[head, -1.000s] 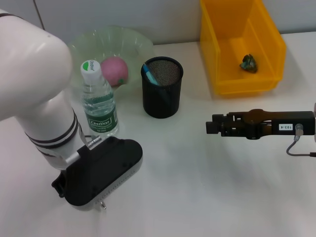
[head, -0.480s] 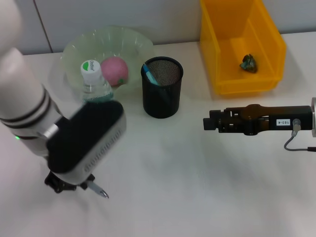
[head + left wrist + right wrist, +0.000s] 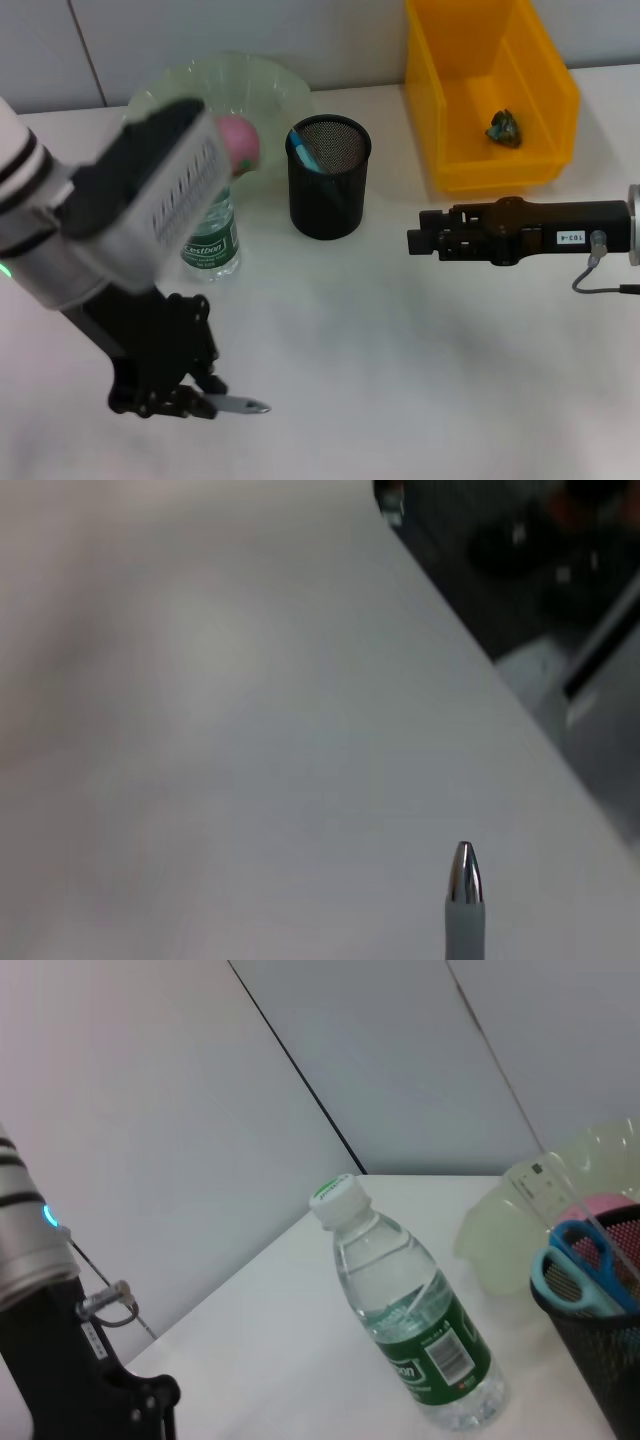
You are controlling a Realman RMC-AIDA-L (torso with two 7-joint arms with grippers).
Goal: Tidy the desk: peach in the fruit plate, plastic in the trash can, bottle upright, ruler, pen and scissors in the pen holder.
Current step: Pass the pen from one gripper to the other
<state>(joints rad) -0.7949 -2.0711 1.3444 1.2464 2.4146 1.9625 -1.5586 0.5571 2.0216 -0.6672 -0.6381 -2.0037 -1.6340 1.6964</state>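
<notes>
Down at the near left of the table, our left gripper [image 3: 205,395] is clamped on the pen [image 3: 238,405], which sticks out sideways from the fingers with its metal tip pointing toward the middle of the table; the left wrist view shows that tip [image 3: 463,872] over bare white surface. We judge this the carrying step for the pen, with the drop into the pen holder [image 3: 329,190] not yet done. Farther out, the bottle [image 3: 410,1328] stands upright near the fruit plate [image 3: 270,85], and the peach [image 3: 240,140] lies in that plate. The scissors [image 3: 580,1265] sit handles-up in the pen holder, and a clear ruler [image 3: 545,1195] seems to rise beside them. In the yellow trash can [image 3: 545,100] lies a crumpled scrap of plastic [image 3: 503,127]. Our right gripper [image 3: 418,243] hovers idle at the right of the table; we cannot tell whether it is parted. So only the pen looks left.
</notes>
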